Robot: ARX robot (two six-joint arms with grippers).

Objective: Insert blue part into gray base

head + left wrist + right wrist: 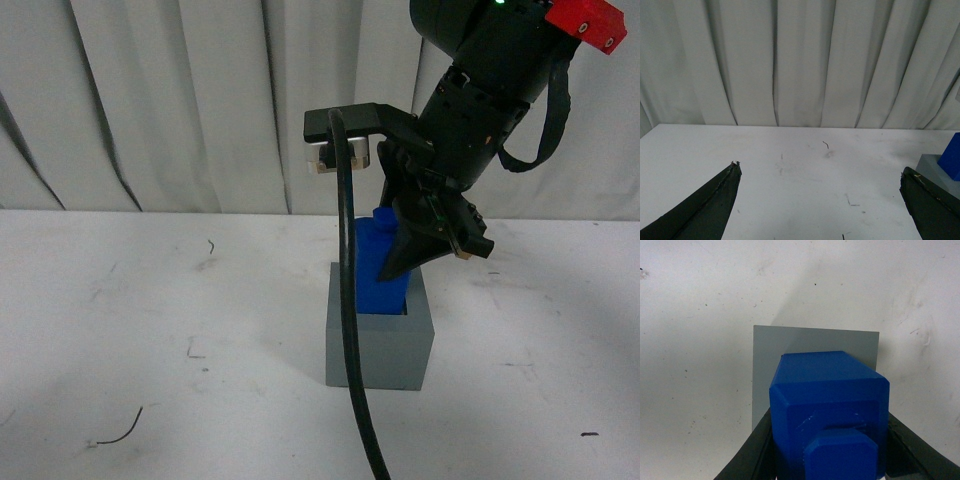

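On the left side, the left gripper (820, 170) stands wide open above the white tabletop (150, 330). Its two dark fingers (710, 205) are well apart and nothing is between them. In its own wrist view, the gray base and the blue part show only at the far edge, beside one finger and apart from it. On the left part of the tabletop there are some small dark marks and a thin curved thread (120, 430) near the front edge. A pale curtain (150, 100) hangs behind the tabletop.

Near the middle, a black cable (350, 300) hangs down in front of the camera and crosses the left side of the gray base (385, 345). The base sits flat on the tabletop, a little right of the center. The blue part (372, 270) stands about upright over the square recess in the top of the base. Its lower end is at the opening, but I cannot tell how deep it sits inside.

To the right, the right gripper (425, 245) comes down from the upper right and is closed on the upper half of the blue part. In the right wrist view, its dark fingers (755, 450) press on two opposite sides of the part, with the small knob between them. A red piece (587, 25) is on the arm at the top right corner.
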